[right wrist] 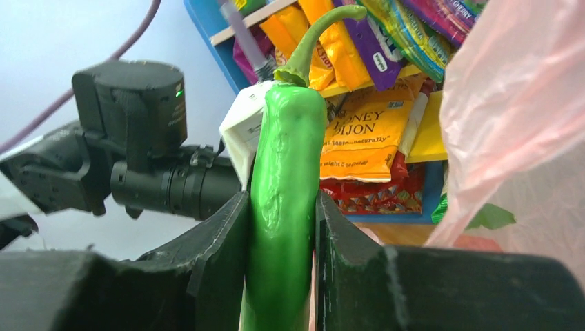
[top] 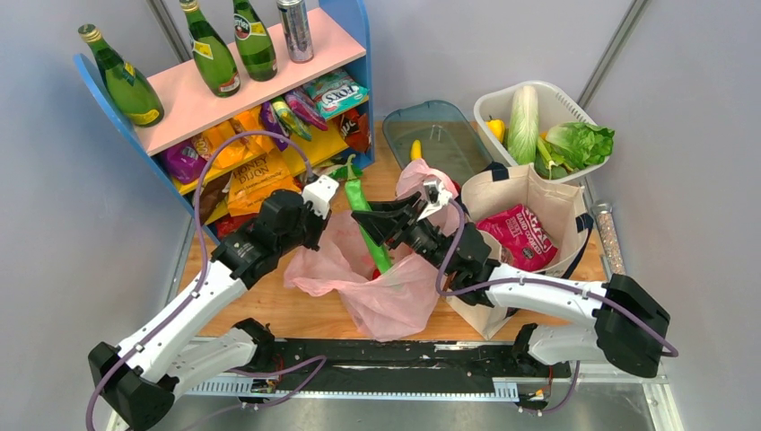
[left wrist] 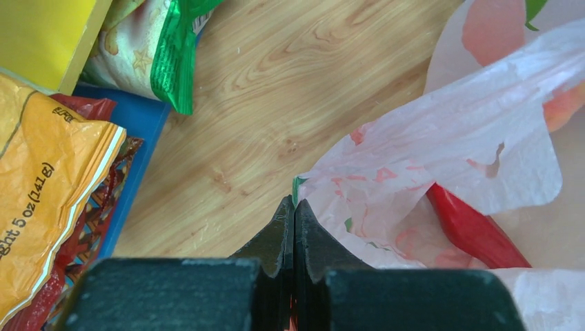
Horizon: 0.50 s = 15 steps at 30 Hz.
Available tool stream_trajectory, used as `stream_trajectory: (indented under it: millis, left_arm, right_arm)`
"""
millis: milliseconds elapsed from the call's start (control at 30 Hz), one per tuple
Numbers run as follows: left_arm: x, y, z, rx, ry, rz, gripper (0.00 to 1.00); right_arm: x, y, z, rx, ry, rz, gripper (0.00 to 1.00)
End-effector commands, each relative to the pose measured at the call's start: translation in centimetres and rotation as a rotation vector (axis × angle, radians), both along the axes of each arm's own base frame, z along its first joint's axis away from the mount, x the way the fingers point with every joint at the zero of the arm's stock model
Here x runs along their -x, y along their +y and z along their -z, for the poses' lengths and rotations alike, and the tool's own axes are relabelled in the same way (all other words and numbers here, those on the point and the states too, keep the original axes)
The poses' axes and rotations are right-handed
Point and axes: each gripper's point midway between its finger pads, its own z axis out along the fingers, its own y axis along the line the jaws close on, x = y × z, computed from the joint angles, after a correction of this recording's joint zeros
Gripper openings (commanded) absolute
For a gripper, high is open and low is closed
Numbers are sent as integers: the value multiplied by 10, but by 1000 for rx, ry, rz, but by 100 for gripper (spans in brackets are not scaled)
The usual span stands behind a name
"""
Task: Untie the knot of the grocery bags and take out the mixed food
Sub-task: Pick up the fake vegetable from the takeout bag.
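Indoors: wooden table, grey walls, blue shelf at the far left. The pink bag lies open mid-table. Right gripper: jaws pinch the green pepper mid-body. Its long axis runs from the bag's mouth toward the shelf, stem end farthest. Left gripper: jaws pressed together at the bag's rim; whether they catch film is unclear.

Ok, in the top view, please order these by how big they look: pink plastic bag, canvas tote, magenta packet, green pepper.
1. pink plastic bag and canvas tote: about alike, no clear ranking.
2. magenta packet.
3. green pepper: long but thin, partly hidden in the bag.
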Motion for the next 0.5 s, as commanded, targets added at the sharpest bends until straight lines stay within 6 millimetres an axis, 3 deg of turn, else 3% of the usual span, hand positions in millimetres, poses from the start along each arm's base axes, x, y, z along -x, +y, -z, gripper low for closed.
stream_trajectory:
  millis: [0,200,467]
  left_arm:
    - [2,-8,-16,51,-65,60,0]
    - [14,-24,-25,117,-85,169,0]
    - [24,-36,-31,165,-96,254,0]
  right_arm:
    - [-11,-9,-46,-206,67,4,0]
    - [-16,-10,-69,-332,-22,1,0]
    - [-34,-10,-94,-431,-18,2,0]
